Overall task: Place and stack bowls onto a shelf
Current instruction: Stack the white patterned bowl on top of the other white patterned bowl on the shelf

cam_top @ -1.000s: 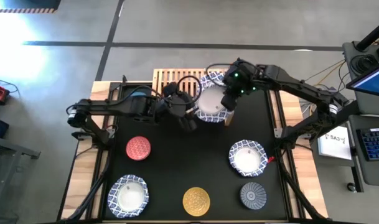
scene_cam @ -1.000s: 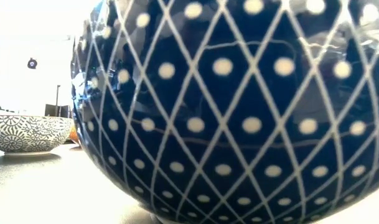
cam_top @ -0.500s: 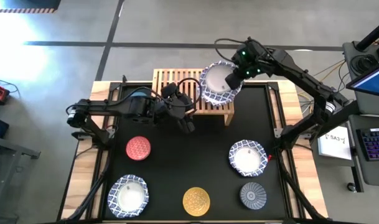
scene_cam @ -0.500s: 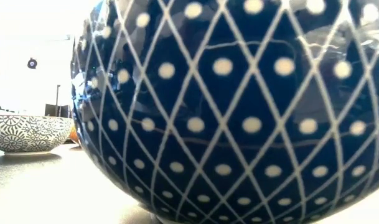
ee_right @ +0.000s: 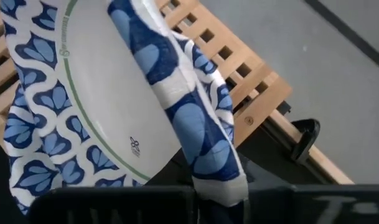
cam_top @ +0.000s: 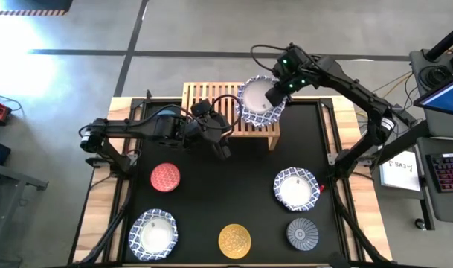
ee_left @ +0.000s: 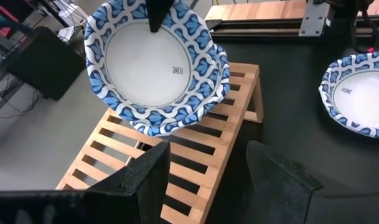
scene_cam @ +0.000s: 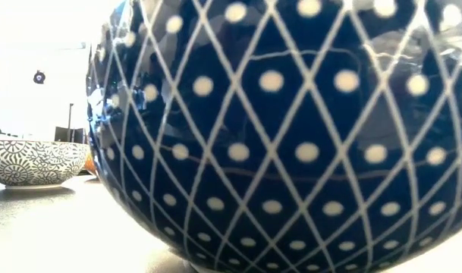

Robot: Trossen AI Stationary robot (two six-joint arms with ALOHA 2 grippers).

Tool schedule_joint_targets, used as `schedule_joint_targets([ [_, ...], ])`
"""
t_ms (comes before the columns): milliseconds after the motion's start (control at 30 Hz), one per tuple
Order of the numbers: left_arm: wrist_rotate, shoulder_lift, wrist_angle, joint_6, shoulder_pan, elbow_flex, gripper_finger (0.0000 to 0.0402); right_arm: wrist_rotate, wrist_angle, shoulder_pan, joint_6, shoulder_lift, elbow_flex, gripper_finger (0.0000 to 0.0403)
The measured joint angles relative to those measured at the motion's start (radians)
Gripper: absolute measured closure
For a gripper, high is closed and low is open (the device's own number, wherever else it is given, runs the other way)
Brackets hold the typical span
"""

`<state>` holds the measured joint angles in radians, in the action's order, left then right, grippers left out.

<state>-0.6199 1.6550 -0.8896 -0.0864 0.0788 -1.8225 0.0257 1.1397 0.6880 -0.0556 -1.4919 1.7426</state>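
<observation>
My right gripper (cam_top: 273, 92) is shut on a white bowl with a blue-patterned scalloped rim (cam_top: 259, 103), over the right end of the light-wood slatted shelf (cam_top: 211, 97). The bowl also shows in the left wrist view (ee_left: 153, 65), tilted, its lower rim close over the slats (ee_left: 177, 162). My left gripper (cam_top: 222, 146) (ee_left: 208, 180) is open and empty, just in front of the shelf. Two more white bowls (cam_top: 296, 187) (cam_top: 153, 232) and the red (cam_top: 165, 177), yellow (cam_top: 234, 240) and dark grey (cam_top: 303, 233) bowls stand on the black mat. My right gripper pinches the bowl's rim (ee_right: 209, 177) at its far right side, one finger inside the bowl (ee_left: 158, 14) and one outside. The fingers come from the far right, slanting down. The bowl hangs tilted, its inside turned toward the near left; whether its lower rim (ee_left: 153, 127) touches the slats, I cannot tell.
In the low view a dark blue bowl with white lattice and dots (scene_cam: 291, 129) fills most of the picture, and a patterned bowl (scene_cam: 33, 161) stands to its left. A blue thing (cam_top: 166, 113) shows under my left arm. The shelf's left and middle slats are bare.
My right gripper has carried the white bowl up and toward the table's far edge, from over the front of the shelf's right part to farther back over its right end, then a little to the left. The bowl has stayed in the hold.
</observation>
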Motion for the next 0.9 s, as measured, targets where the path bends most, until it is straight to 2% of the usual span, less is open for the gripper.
schedule_joint_targets([
  [433,-0.001,0.0,-0.004,0.0,0.0,0.0,0.0205,0.0,0.008,0.0,0.002,0.004,0.076,0.0289],
  [667,-0.001,0.0,-0.007,0.0,0.0,0.0,0.0205,-0.001,0.01,0.0,-0.003,0.004,0.08,0.0303],
  [900,-0.002,0.0,-0.012,0.0,0.0,0.001,0.0205,-0.056,0.01,0.0,0.011,0.002,0.035,0.0331],
])
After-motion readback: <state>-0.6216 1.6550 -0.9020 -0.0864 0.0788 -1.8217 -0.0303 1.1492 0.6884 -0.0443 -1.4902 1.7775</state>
